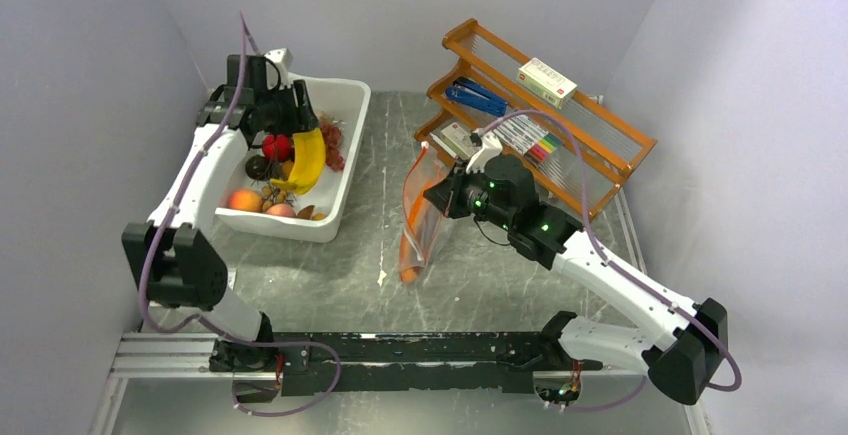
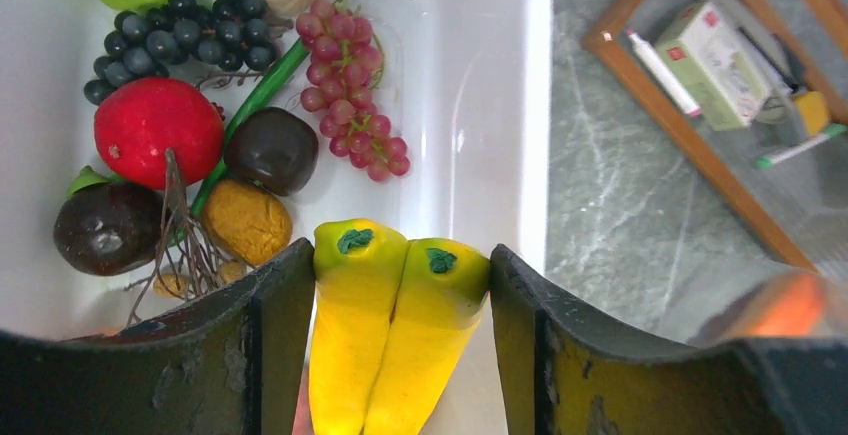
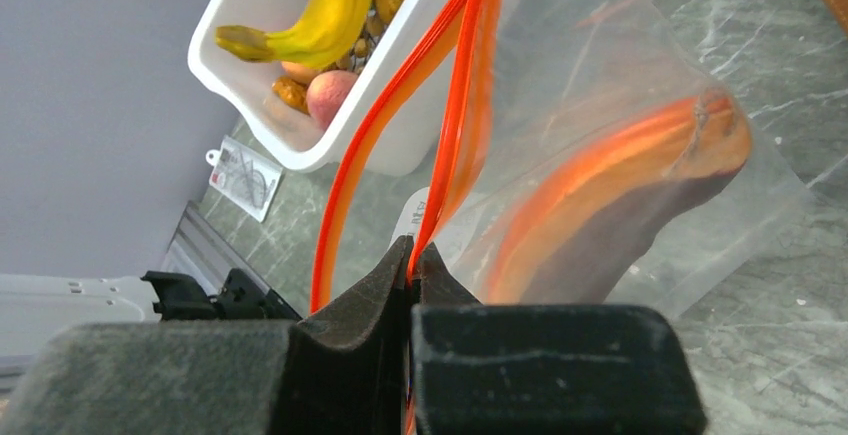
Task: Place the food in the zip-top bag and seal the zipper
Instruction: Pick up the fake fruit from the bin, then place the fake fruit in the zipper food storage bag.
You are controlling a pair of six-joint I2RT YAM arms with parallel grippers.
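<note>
**Zip-top bag [image 1: 424,211] pinched at its mouth, banana bunch [image 2: 392,345] clamped over the bin**

We saw the right gripper [image 3: 412,253] with its fingers pressed together on one lip of the orange-red zipper [image 3: 455,95]. It held the clear bag upright on the grey table [image 1: 330,285], between a white bin [image 1: 352,150] and a wooden rack [image 1: 600,155]. The bag's mouth gaped, its two strips apart. A dark, orange-rimmed slab [image 3: 620,195] lay inside. The left gripper [image 2: 398,285] was closed around the yellow banana bunch, above the bin. Beneath it in the bin we saw dark grapes [image 2: 180,40], pink grapes [image 2: 350,95], a red fruit [image 2: 158,130] and other toy foods.
</note>
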